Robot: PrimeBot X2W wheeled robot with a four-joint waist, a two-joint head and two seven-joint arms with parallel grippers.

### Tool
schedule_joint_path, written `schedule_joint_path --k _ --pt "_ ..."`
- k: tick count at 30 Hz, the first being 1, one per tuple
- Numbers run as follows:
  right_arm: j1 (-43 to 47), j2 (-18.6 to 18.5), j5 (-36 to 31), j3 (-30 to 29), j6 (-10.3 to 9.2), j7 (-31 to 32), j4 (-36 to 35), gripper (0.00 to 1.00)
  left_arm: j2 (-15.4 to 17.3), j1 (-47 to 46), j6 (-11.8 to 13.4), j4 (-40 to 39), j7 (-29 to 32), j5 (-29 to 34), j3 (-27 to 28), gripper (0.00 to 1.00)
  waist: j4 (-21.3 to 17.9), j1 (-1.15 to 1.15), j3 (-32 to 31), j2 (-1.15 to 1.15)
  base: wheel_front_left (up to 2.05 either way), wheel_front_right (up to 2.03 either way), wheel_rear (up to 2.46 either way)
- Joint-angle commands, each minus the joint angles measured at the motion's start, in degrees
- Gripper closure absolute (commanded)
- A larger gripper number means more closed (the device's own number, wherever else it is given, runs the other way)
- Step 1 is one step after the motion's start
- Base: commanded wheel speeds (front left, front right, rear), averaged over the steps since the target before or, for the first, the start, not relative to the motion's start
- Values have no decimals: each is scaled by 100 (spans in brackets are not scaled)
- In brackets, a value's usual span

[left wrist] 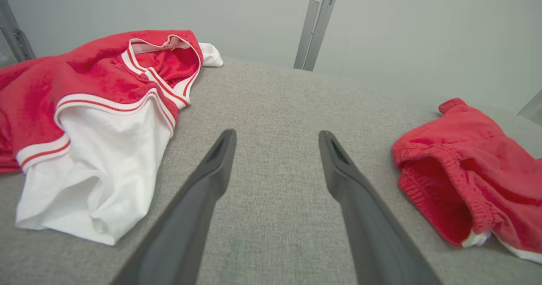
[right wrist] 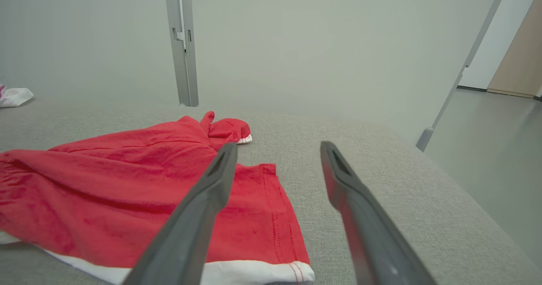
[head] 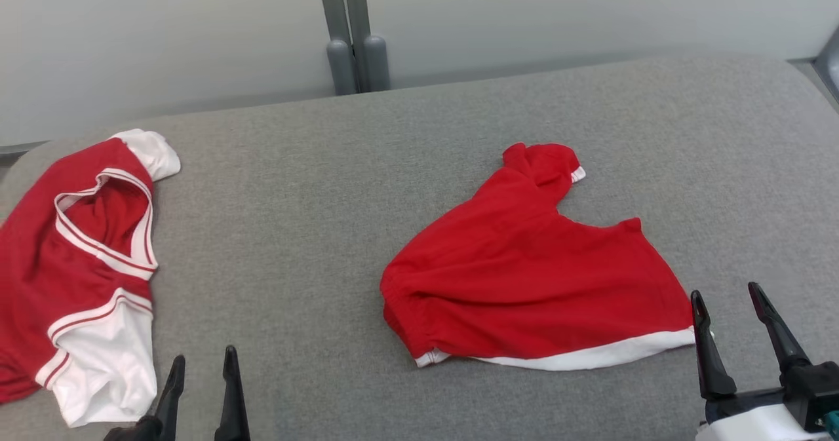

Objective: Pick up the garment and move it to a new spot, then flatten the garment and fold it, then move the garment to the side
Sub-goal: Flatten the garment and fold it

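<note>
A red garment with a white hem (head: 524, 277), shorts by the look of it, lies loosely rumpled on the grey padded surface (head: 295, 231), right of centre. It also appears in the left wrist view (left wrist: 465, 170) and the right wrist view (right wrist: 127, 183). A second garment, a red and white jersey (head: 78, 264), lies crumpled at the far left (left wrist: 101, 107). My left gripper (head: 204, 356) stands open over bare surface between the two, holding nothing (left wrist: 277, 134). My right gripper (head: 725, 290) is open beside the shorts' right hem corner, its left finger above the cloth (right wrist: 278, 146).
A grey post (head: 354, 35) rises behind the surface's far edge against a pale wall. The surface's rounded right edge (right wrist: 465, 200) drops to the floor. Bare grey surface lies between the two garments.
</note>
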Motion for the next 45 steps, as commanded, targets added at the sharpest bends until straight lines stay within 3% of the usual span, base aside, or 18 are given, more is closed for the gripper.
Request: schedule_joint_path --k 1,6,10,24,29,35,45 --pt "84 -9 18 -36 -5 -17 43 0 -71 28 -115 -125 -17 185 161 0 309 0 -281 0 0 0 0" --pt "138 27 63 -63 -5 -18 303 0 -313 336 -538 -12 -17 634 635 0 446 0 -428 0 0 0 0" --pt "47 52 81 2 -5 -17 451 0 -357 307 -704 84 -18 755 732 0 461 0 -462 0 0 0 0" --pt "31 116 231 -57 -5 -17 504 0 -373 164 -810 295 -18 642 557 0 373 0 -412 0 0 0 0" --pt "-85 -73 246 -343 -5 -17 1263 0 -362 -44 -818 541 -18 490 -517 0 273 0 -281 0 0 0 0" --pt "-709 -483 340 -129 -5 86 2482 0 -279 -692 -818 1199 147 196 -1831 0 129 0 -22 0 0 0 0" --pt "-1575 -645 682 411 -5 531 3625 0 -44 -1473 -819 1863 287 -424 -2695 0 -11 0 269 0 0 0 0"
